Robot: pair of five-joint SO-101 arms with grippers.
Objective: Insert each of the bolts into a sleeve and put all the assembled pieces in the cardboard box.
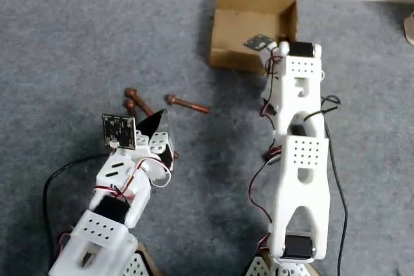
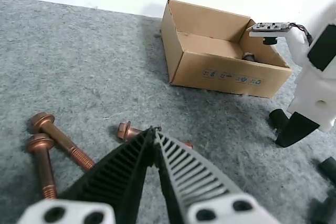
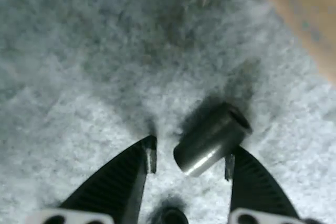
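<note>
Left gripper (image 2: 154, 134): fingers pressed together, nothing between them, low over the grey carpet (image 2: 79, 51), tips pointing toward the bolts.

- First bolt (image 2: 58, 136) and second bolt (image 2: 43, 169), both copper-coloured, lie loose on the carpet with heads close together, off to one side of the tips.
- Third bolt (image 2: 127, 131) lies just behind the tips, which hide most of its shank.
- In the high view all three sit between the left gripper and the cardboard box (image 1: 233, 30), much nearer the gripper.

Right gripper (image 3: 190, 158): fingers spread. A dark sleeve (image 3: 212, 139) lies on its side on the carpet between them, nearer one fingertip. Can't tell if it touches. The box wall is close by.

In the way:
- The right arm (image 1: 301, 159) stretches up to the box's near corner and covers it in the high view.
- That arm's camera board (image 1: 259, 42) hangs over the open box.
- The left arm's camera board (image 1: 118, 130) sits above its gripper.
- A black cable (image 1: 46, 192) loops beside the left arm, and another cable (image 1: 336, 159) runs along the right arm.

Box contents: one small dark piece (image 2: 248, 56) near a side wall. Can't tell what it is.

Writing: a row of small printed marks (image 2: 231, 75) on the box's outer wall, too small to read.
</note>
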